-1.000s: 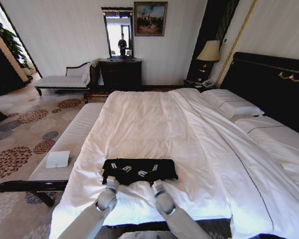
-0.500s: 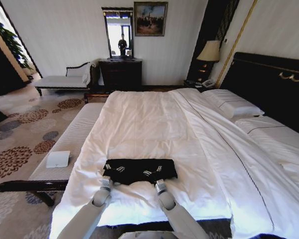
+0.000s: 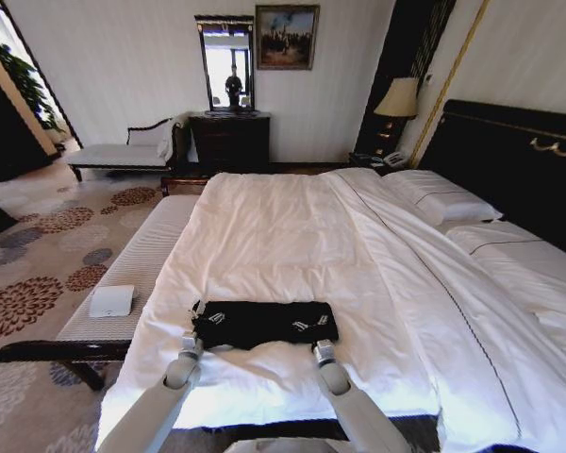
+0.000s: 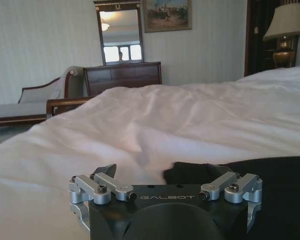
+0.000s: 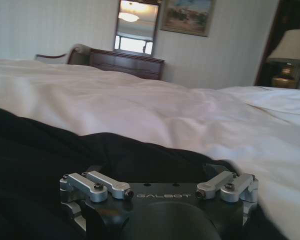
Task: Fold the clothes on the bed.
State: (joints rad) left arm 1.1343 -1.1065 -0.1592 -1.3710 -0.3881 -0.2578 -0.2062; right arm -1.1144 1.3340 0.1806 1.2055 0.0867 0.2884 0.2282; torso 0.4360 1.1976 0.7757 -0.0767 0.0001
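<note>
The clothes (image 3: 264, 323), a black T-shirt, lie folded into a flat strip near the foot of the bed (image 3: 283, 226), my grippers' silver finger links showing over it. My left gripper (image 3: 190, 340) sits over the strip's left end and is open. Over the right end my right gripper (image 3: 323, 350) is open too, empty. In the left wrist view the left gripper (image 4: 166, 174) points at the dark edge of the clothes (image 4: 270, 185). From the right wrist, the right gripper (image 5: 157, 172) hovers low over the clothes (image 5: 50, 150).
A pale striped bench (image 3: 141, 255) runs along the bed's left side with a white object (image 3: 110, 301) on it. White pillows (image 3: 441, 200) and a dark headboard (image 3: 509, 156) are at the right. A dresser (image 3: 229, 142) and lamp (image 3: 397, 98) stand at the far wall.
Both grippers have spread apart toward the ends of the T-shirt. The shirt now lies flatter, as a neater strip.
</note>
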